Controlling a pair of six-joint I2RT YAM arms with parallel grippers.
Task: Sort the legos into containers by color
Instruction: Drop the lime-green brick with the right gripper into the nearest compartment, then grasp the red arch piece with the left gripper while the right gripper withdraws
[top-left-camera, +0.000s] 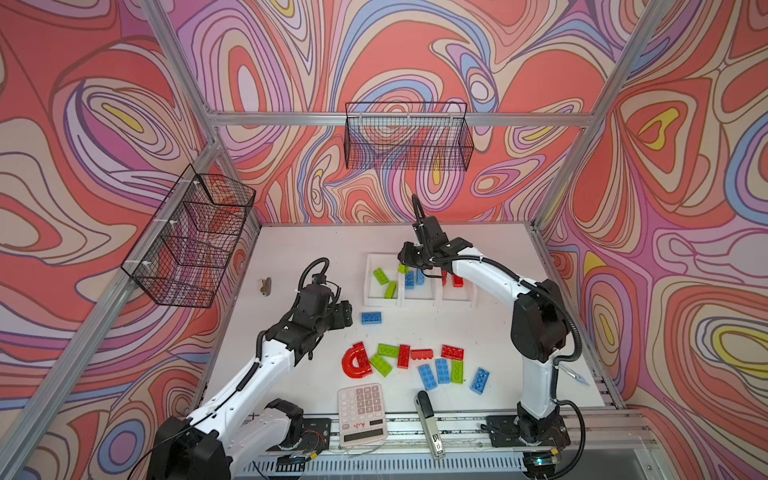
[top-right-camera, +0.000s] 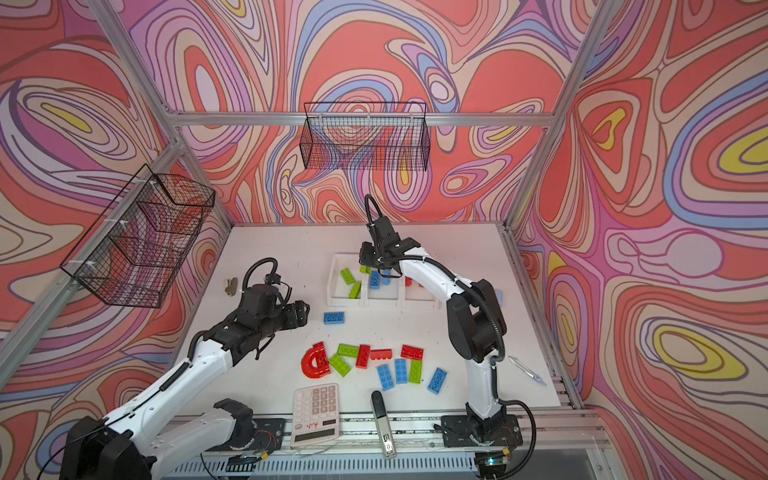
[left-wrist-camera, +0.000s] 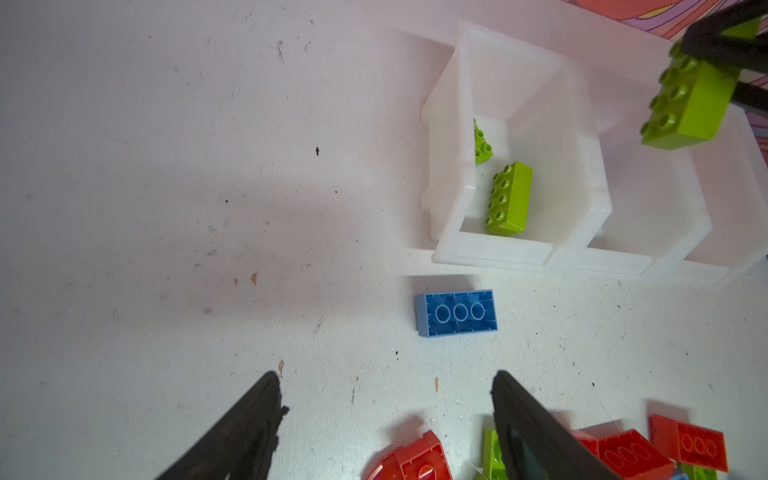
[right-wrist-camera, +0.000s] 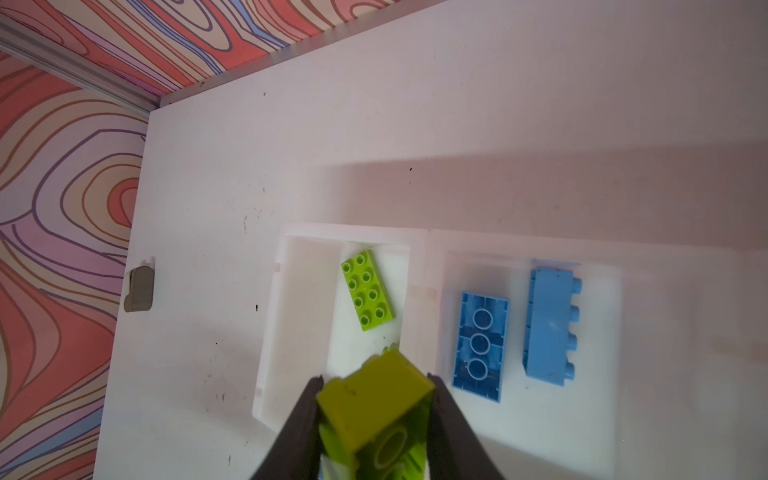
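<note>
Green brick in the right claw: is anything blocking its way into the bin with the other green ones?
Nothing visible does. The right gripper holds the green brick above the open-topped green bin, with no lid, arm or other object between them. The two green bricks inside leave bare floor for it.

The legos (left-wrist-camera: 456, 312) were hard, shiny plastic. The containers (left-wrist-camera: 494, 254) were smooth white plastic. The table (left-wrist-camera: 166, 174) was dull white, scuffed with little marks. The wall basket (top-left-camera: 409, 163) was thin black wire. The frame bar (top-left-camera: 291, 119) was grey metal.
</note>
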